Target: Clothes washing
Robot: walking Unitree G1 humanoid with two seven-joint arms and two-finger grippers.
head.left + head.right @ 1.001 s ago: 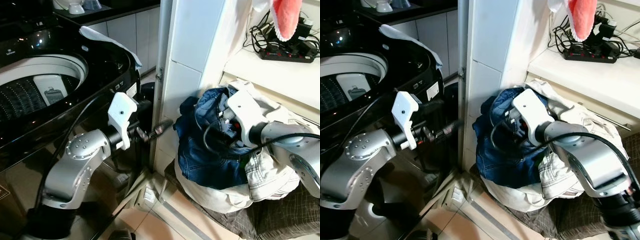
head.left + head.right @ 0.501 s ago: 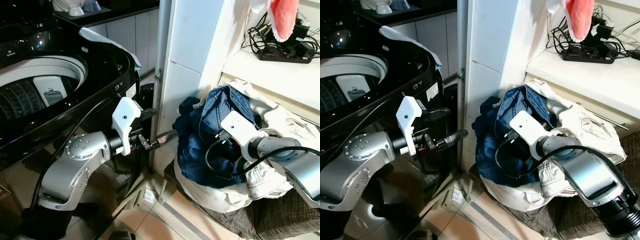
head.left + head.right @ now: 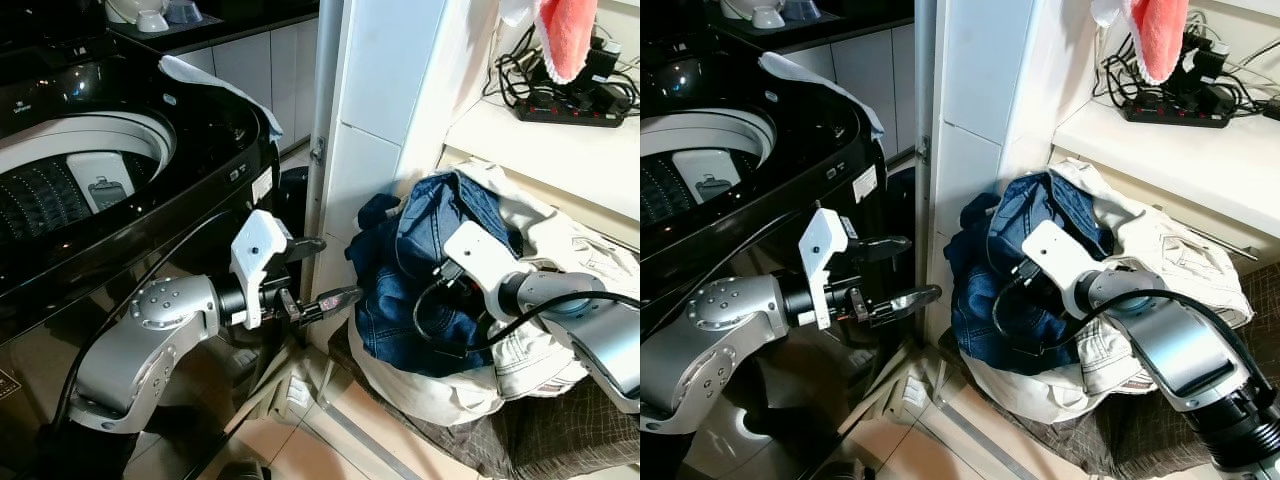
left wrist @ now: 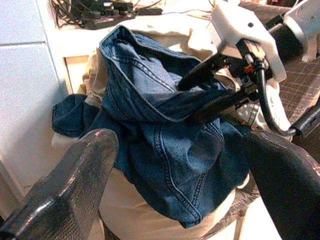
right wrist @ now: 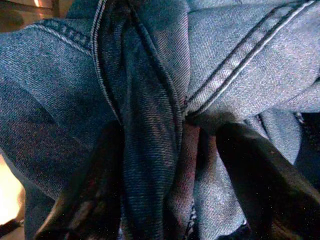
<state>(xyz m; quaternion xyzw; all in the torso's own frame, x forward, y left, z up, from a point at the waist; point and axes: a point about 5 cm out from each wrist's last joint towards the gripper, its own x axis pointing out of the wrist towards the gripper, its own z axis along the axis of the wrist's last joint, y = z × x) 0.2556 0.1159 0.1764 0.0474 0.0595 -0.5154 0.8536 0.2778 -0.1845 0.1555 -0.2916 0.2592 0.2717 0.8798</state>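
Your view looks down into a tight laundry corner. On your left stands a black top-loading washing machine (image 3: 120, 180) with its lid up, the ribbed drum open and a pale cloth (image 3: 215, 85) draped over its back corner. A white tiled pillar (image 3: 385, 110) divides the space. To your right, a white shelf (image 3: 560, 150) carries a black power strip with tangled cables (image 3: 570, 95), and a pink-red towel (image 3: 565, 35) hangs above it. The floor is light tile (image 3: 330, 440), with a dark checked fabric (image 3: 560, 430) spread under the laundry pile.

The blue denim jeans (image 3: 420, 270) sit on top of a heap of cream-white clothes (image 3: 530, 340) on the floor, against the foot of the pillar and below the shelf.

Your left gripper (image 3: 320, 272) is held out level between the washer front and the jeans, fingers spread wide apart with nothing between them, tips just short of the denim.

Your right gripper (image 5: 165, 175) is buried in the jeans: in the right wrist view both black fingers (image 5: 90, 190) sit either side of a thick fold of denim, still open around it. The right forearm reaches in across the cream heap, elbow out to your right.
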